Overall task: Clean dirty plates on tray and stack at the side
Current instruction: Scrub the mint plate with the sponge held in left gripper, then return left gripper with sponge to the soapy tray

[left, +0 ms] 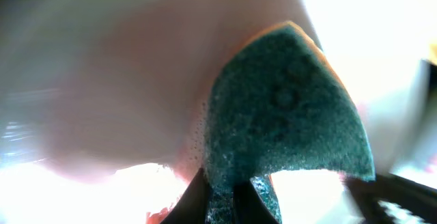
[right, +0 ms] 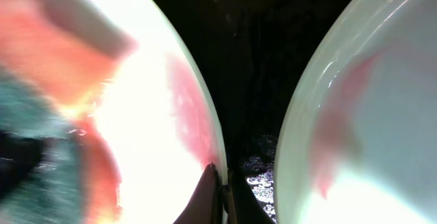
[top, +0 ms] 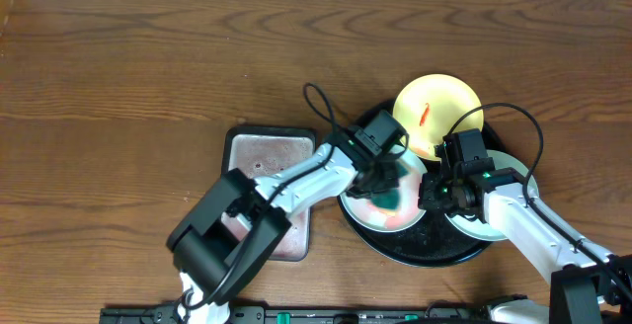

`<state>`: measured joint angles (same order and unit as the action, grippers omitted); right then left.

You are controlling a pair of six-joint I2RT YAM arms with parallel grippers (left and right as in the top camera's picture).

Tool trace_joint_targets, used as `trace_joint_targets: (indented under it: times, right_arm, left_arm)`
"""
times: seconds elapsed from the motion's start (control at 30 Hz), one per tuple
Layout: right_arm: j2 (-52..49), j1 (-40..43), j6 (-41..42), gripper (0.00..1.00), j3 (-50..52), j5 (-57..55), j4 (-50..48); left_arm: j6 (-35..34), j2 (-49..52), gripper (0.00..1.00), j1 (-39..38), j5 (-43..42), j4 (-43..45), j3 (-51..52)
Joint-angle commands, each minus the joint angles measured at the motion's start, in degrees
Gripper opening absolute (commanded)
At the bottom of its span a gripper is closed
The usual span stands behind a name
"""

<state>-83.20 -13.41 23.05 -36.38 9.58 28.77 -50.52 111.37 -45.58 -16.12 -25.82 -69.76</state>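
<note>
The black tray (top: 420,253) holds two mint-white plates. The left plate (top: 390,217) carries a red-orange smear, and my left gripper (top: 383,181) is shut on the teal sponge (left: 287,115), pressing it on that plate. My right gripper (top: 432,194) is shut on that plate's right rim (right: 205,142). The second mint-white plate (top: 499,227) lies to the right under my right arm and also shows a smear in the right wrist view (right: 362,135). The pale yellow plate (top: 436,105) with an orange streak rests at the tray's far edge.
A rectangular grey tray (top: 267,156) sits left of the black tray, partly under my left arm. Brown wood tabletop (top: 118,97) spreads to the left and far side. Wet black tray floor (right: 252,67) shows between the two plates.
</note>
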Motion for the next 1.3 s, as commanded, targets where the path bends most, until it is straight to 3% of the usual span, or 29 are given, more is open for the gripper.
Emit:
trace_joint_targets:
  times: [0.0,0.1,0.23,0.5,0.77,1.07,1.27]
  right_arm:
    - [-0.48,-0.15,-1.03,0.01,0.52,-0.33,0.59]
    - [-0.48,-0.15,-1.03,0.01,0.52,-0.33,0.59]
    - [-0.48,-0.15,-1.03,0.01,0.52,-0.33,0.61]
    - [-0.39,-0.13,-1.03,0.01,0.5,-0.33,0.59]
    - [2.97,-0.13,-1.05,0.01,0.39,-1.44,-0.44]
    - [9.35,-0.17,-1.22,0.01,-0.39,-6.58,1.53]
    - [14.62,-0.33,-3.96,0.01,-8.24,-14.14,12.46]
  left_arm:
    - [2.1,-0.31,0.07,1.99,23.3,-8.59,3.1]
    - [2.1,-1.84,0.07,1.79,29.83,-11.69,3.1]
    - [3.17,-2.84,0.07,1.79,31.12,-12.28,3.02]
    - [8.55,-10.56,0.07,1.77,20.59,-12.11,0.0]
    - [10.25,-23.8,0.07,2.49,17.77,-16.85,0.09]
    - [16.02,-31.06,0.08,14.23,25.0,-32.65,2.32]
    - [17.27,-29.77,0.08,21.22,23.63,-29.66,11.13]
